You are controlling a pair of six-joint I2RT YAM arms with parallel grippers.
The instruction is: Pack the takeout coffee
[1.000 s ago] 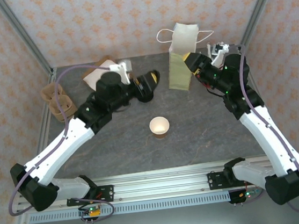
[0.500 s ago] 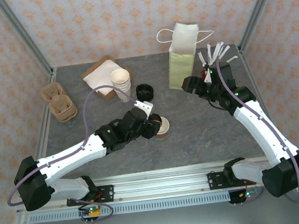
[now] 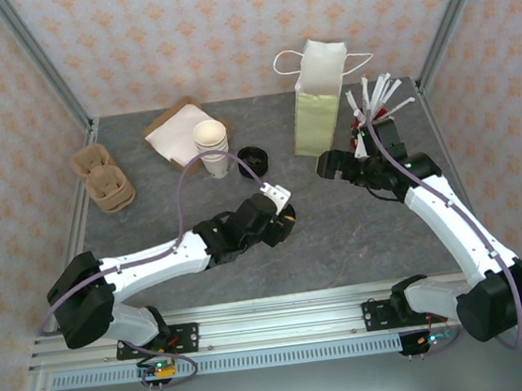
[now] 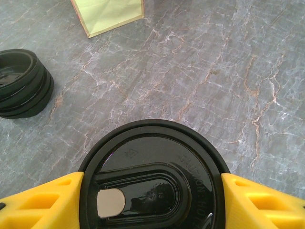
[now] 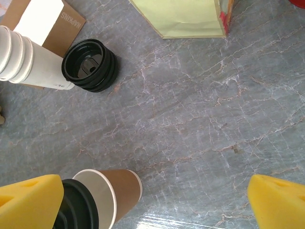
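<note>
At counter (image 4: 200, 71) centre, left hand (image 4: 150, 183) clamps black lid (image 4: 152, 157) flat just over upright cup (image 5: 125, 191), mouth up; right hand (image 5: 152, 191) wide open, empty.

I read a grey marble table (image 3: 359, 231) carrying a paper bag (image 3: 317, 123), black lid stack (image 3: 253, 159), cup stack (image 3: 211, 145), pulp carrier (image 3: 103, 176) and napkin card (image 3: 171, 132).

We see white shells on the left arm (image 3: 146, 265) and the right arm (image 3: 453, 221), set between black joint housings (image 3: 217, 240) and ending in black bases (image 3: 77, 316). A lavender-grey cable (image 3: 180, 190) loops back from behind each tool. The left tool (image 4: 152, 191) and the right tool (image 5: 152, 200) end in blocky yellow fingers (image 4: 33, 205); the left tool's show moulded recesses. A white bracket (image 3: 276, 194) sits just behind it.
</note>
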